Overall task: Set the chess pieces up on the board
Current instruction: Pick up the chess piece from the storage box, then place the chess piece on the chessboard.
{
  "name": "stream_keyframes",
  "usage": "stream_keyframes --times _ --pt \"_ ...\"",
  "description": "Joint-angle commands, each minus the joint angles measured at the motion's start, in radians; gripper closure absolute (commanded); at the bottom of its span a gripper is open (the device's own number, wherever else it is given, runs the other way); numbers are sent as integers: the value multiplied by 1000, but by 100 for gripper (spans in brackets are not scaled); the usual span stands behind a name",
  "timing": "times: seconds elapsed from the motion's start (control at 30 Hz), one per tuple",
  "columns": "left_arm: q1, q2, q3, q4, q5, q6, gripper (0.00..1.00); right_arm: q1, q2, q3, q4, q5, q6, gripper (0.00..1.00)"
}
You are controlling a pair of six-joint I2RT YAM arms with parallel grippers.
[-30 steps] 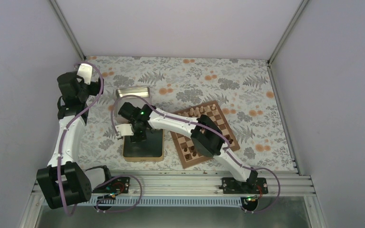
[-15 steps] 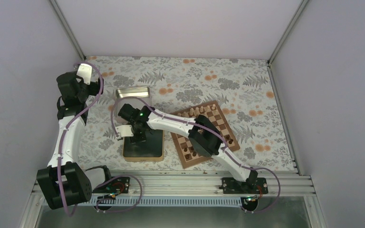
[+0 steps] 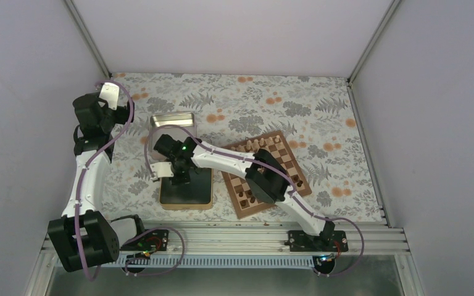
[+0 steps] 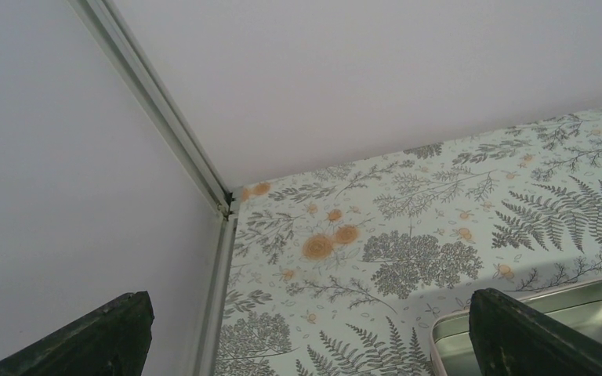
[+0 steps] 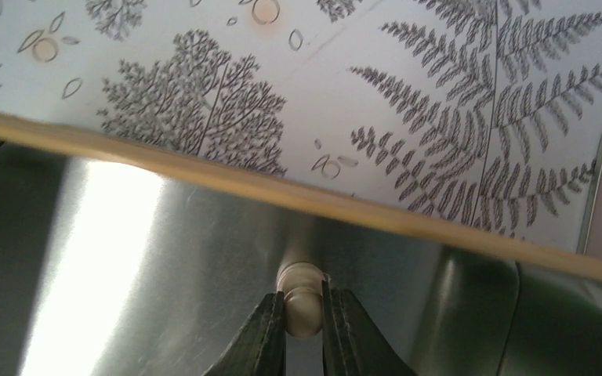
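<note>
**Lifting one pale chessman out of the tin**

Top view, largest first: floral-clothed table (image 3: 321, 111). Right of centre, lying skewed, the board (image 3: 287, 161), with a short row of pale chess pieces (image 3: 255, 145) along its far edge and dark chessmen (image 3: 247, 197) along its near edge. Just left of the board, a near tin (image 3: 188, 198) with a dark inside; beyond it, a second tin (image 3: 171, 120). Stretched leftward across the board, the right arm, with the right gripper (image 3: 179, 179) lowered into the near tin. Raised by the left wall, well apart from both tins, the left arm; in its wrist view the left gripper (image 4: 310, 301) spread wide, nothing between the jaws, aimed at the far corner of the cloth.

Right wrist view: both fingers (image 5: 266, 337) clamped on a single pale chessman (image 5: 301, 280), its rounded end showing past the tips, close to the tin's shiny wall below the gold rim. Touching that wall or not: cannot tell.

Judged to be the pick-up step. Hold the pinch as it is. Rise straight up, clear of the rim, before any swing to the right; a sideways drag against the wall could twist the piece loose. Cross above the standing rows, not through them. Set down upright on a free square of the pale side, and release only with the base flat.
</note>
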Motion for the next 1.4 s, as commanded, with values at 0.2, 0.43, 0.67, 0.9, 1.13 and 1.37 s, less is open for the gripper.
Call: stream_keyframes --times 0.2,0.43,0.67,0.9,1.13,1.37 --pt "6 -21 7 11 14 -2 0 -129 -378 -164 -89 -14 41 92" --pt "7 -16 11 5 23 -2 0 -430 -674 -418 -92 8 36 92" --pt "7 -6 15 5 29 -3 0 -721 -863 -698 -44 -27 -21 91" --pt "8 -1 14 3 37 -4 0 -828 -875 -887 54 -59 -35 91" --pt "7 1 15 -1 38 -4 0 -852 -800 -923 101 -54 -46 90" --pt "8 -2 15 -1 38 -3 0 -854 -714 -896 120 -46 -47 90"
